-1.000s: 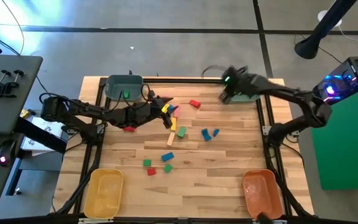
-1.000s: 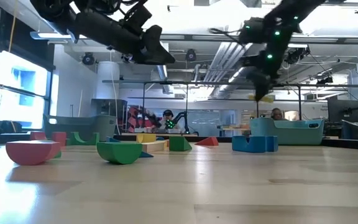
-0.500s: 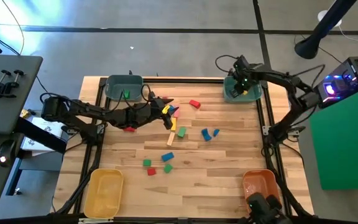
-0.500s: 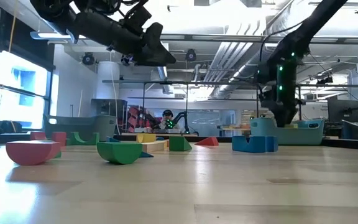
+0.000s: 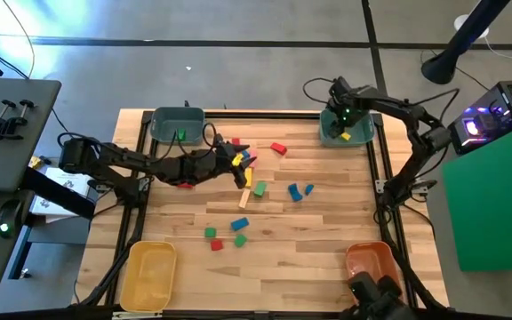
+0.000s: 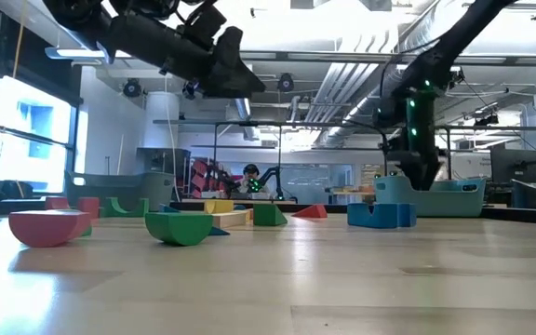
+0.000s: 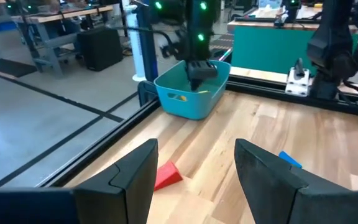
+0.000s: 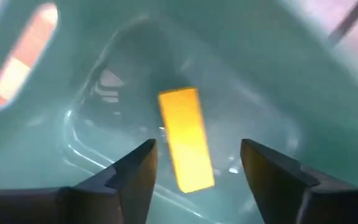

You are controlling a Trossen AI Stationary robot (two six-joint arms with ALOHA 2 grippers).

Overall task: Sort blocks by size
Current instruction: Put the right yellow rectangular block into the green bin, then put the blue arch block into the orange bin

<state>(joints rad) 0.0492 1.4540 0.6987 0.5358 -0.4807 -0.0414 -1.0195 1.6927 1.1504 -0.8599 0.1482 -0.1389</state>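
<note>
Several wooden blocks lie mid-table: a red one (image 5: 278, 148), two blue ones (image 5: 294, 192), a green one (image 5: 260, 188), a tan bar (image 5: 244, 199) and more toward the near edge (image 5: 216, 240). My right gripper (image 8: 194, 168) is open, low inside the far-right teal bin (image 5: 359, 139). A yellow bar block (image 8: 187, 140) lies flat on the bin floor between and beyond its fingers, just released. My left gripper (image 5: 238, 158) is open and empty. It hovers above a small cluster of blocks (image 5: 249, 160) left of centre, well above the table in the low view (image 6: 231, 74).
A second teal bin (image 5: 176, 124) at the far left holds a green block (image 5: 181, 135). A yellow bin (image 5: 152, 276) stands at the near left and an orange bin (image 5: 372, 267) at the near right. Black frame rails (image 5: 382, 191) run along the table's edges.
My right gripper has gone toward the table's right edge and down into the far-right teal bin. The yellow bar block that it carried a second ago now lies on the bin floor, apart from the fingers.
</note>
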